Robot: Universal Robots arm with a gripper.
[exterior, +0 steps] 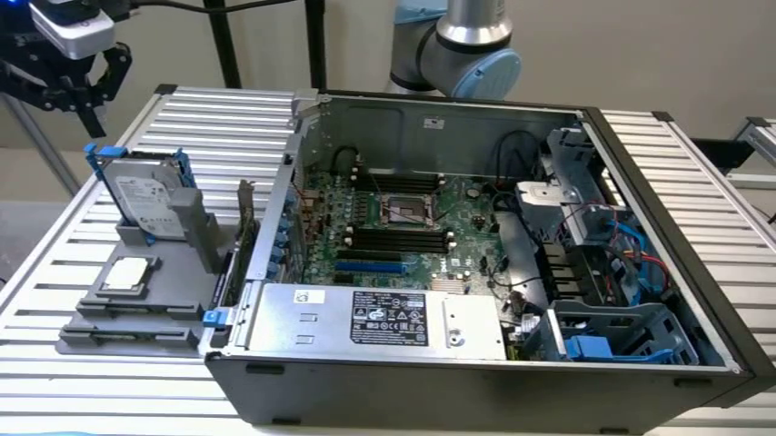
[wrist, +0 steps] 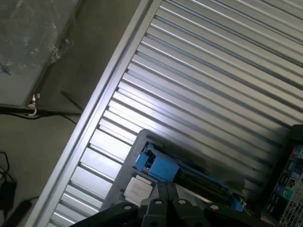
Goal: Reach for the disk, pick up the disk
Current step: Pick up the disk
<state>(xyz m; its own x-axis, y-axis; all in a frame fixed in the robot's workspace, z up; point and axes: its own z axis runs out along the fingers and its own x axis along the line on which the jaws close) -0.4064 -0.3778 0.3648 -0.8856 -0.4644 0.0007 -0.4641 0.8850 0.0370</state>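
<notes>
The ribbed aluminium tabletop (exterior: 218, 118) carries an open computer case (exterior: 485, 400) lying on its side, with the motherboard and power supply exposed. Just beside the case, on the exterior view's left, sits a grey slotted holder (exterior: 122, 338).

The disk (exterior: 152, 195) stands on edge in the holder's rear slot. It is close to upright, its labelled face shows, and its blue carrier frames it and sticks out at the top corners.

The claw (exterior: 73, 91) hangs at the exterior view's left, just above the disk and only a little apart from it. In the wrist view its fingers (wrist: 162, 194) lie pressed together with nothing between them, so it is closed and empty. A small square silver chip (exterior: 127, 275) lies flat on the holder in front of the disk.

The work stands at the reach, with no contact made. To do it well, I judge the claw should open wider than the thickness of the drive and its carrier while it is clear of everything. It should turn so its grip crosses the thin dimension, then descend straight over the top edge between the blue corner tabs.

A centred grip on the metal body would likely hold better than one on the flexible plastic. Lifting along the line of the slot should keep the drive from binding and avoid disturbing the chip.
</notes>
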